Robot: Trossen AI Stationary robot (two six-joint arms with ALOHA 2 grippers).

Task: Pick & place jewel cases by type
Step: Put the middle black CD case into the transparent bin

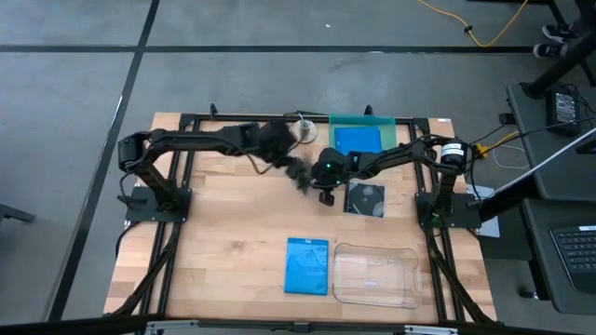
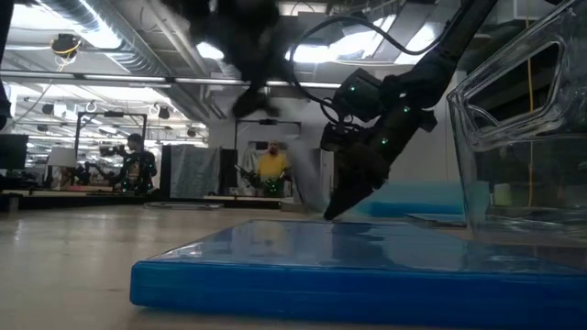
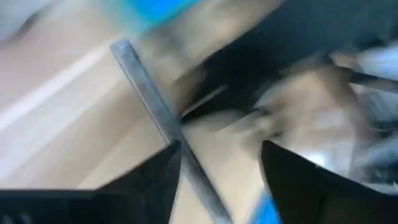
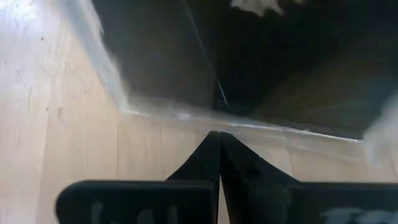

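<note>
High view: wooden table (image 1: 223, 242) with butcher-block grain, black frame rails. Left gripper (image 1: 300, 173) blurred above mid-table. Right gripper (image 1: 327, 196) tip down on the wood, just beside the left edge of a dark squarish jewel case (image 1: 366, 197). A blue jewel case (image 1: 308, 265) lies flat near the front edge, just left of the clear plastic tray (image 1: 376, 275). Teal-green tray (image 1: 361, 138) at the back edge, with something blue flat inside it. Grey floor with dark seams beyond; a yellow cable (image 1: 484, 28) at top right.

Low view: the blue case (image 2: 348, 270) fills the foreground, glossy, thin, straight-edged. Clear tray wall (image 2: 514, 137) rises at right, transparent. Right gripper (image 2: 344, 203) comes to a closed point on the table. Left gripper (image 2: 252, 55) is a dark smear high up. Room behind: ceiling strip lights, 2 people far off.

Left wrist view: heavy blur. 2 dark fingers (image 3: 155, 180) stand well apart, a thin grey case edge-on between them. Wood and blue patches below.

Right wrist view: fingers (image 4: 205, 162) pressed together, clenched on nothing, tip at the rim of the dark case (image 4: 186, 56), smooth and reflective on pale wood.
</note>
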